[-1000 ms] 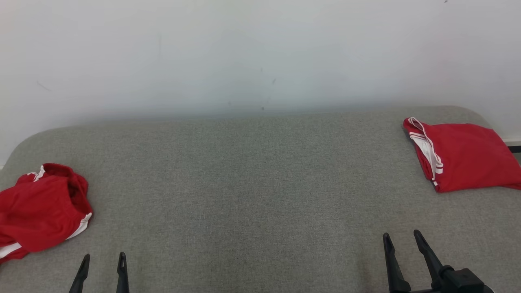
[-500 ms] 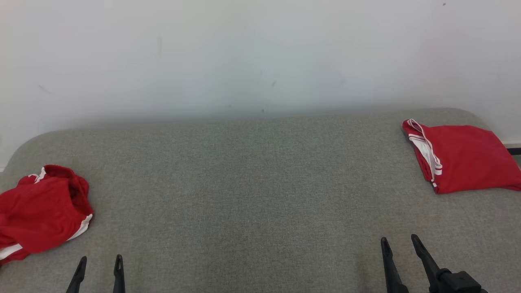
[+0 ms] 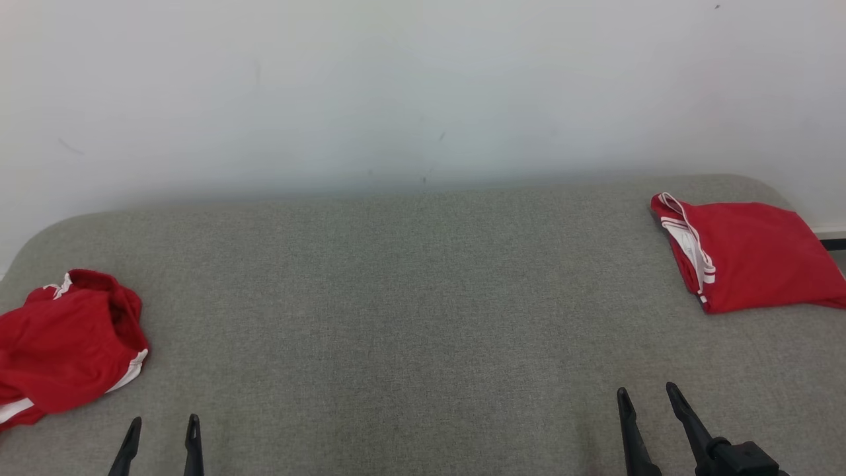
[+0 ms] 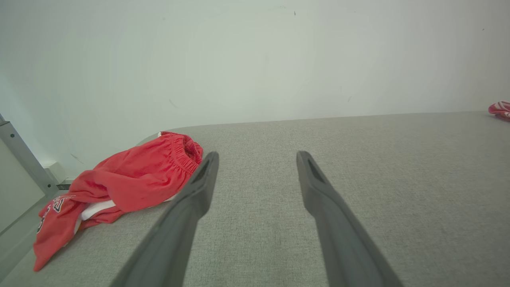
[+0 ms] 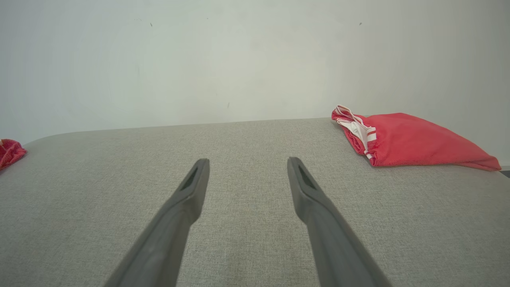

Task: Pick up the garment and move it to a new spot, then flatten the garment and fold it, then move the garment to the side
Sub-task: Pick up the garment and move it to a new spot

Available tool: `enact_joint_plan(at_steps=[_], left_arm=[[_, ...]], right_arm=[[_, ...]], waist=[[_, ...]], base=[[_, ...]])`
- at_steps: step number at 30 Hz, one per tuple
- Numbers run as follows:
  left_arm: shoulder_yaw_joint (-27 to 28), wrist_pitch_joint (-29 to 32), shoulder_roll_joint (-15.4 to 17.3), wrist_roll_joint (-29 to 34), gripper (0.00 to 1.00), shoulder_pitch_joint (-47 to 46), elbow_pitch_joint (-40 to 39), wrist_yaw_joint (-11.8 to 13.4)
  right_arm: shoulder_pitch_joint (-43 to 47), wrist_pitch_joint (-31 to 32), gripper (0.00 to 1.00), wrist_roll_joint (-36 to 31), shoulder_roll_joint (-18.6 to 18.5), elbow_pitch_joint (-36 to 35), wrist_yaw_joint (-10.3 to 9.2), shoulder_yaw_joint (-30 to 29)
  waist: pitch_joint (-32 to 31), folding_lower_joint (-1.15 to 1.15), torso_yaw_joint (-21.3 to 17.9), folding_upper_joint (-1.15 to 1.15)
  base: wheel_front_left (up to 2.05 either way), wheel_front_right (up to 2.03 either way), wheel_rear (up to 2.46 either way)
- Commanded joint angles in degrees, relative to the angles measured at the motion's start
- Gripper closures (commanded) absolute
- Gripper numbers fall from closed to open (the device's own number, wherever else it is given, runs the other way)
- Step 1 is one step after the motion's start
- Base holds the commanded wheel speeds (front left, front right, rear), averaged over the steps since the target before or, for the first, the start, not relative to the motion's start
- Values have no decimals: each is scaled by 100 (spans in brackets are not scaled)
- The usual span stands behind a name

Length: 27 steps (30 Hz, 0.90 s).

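Note:
A crumpled red garment (image 3: 63,344) with white stripes lies at the left edge of the grey padded surface (image 3: 410,297); the left wrist view has the same crumpled red garment (image 4: 119,187) at its left, reaching up to the edge. A folded red garment (image 3: 747,254) rests at the far right, and the right wrist view catches this folded red garment (image 5: 402,139) too. My left gripper (image 3: 164,423) stands open near the front edge, right of the crumpled one and apart from it. My right gripper (image 3: 648,393) is open at the lower right, empty.
A pale wall (image 3: 396,86) rises directly behind the surface. A metal frame post (image 4: 24,159) stands off the left edge in the left wrist view. The surface has rounded back corners.
Both grippers have stayed in place. The picture has shifted a little, so the camera has moved. The garments lie as before.

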Motion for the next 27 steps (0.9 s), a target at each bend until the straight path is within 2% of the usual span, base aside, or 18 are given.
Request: enact_joint_plan(at_steps=[1,11,18,27], left_arm=[[-9,-17,-6,-17,0,51,-6,20],[-8,-17,25,-30,0,60,-8,61],[-9,-17,59,-20,0,51,-16,127],[22,-16,79,-87,0,153,-16,226]], right_arm=[[-8,-25,0,29,-2,11,-14,6],[77,-25,0,29,14,29,-14,1],[144,-25,0,27,64,18,-14,-38],[214,-25,0,33,68,38,-15,-115]], waist=[[3,0,0,0],[20,0,135,0],[52,0,654,0],[79,0,1543,0]], base=[[0,0,0],[0,0,0],[0,0,0],[0,0,0]])
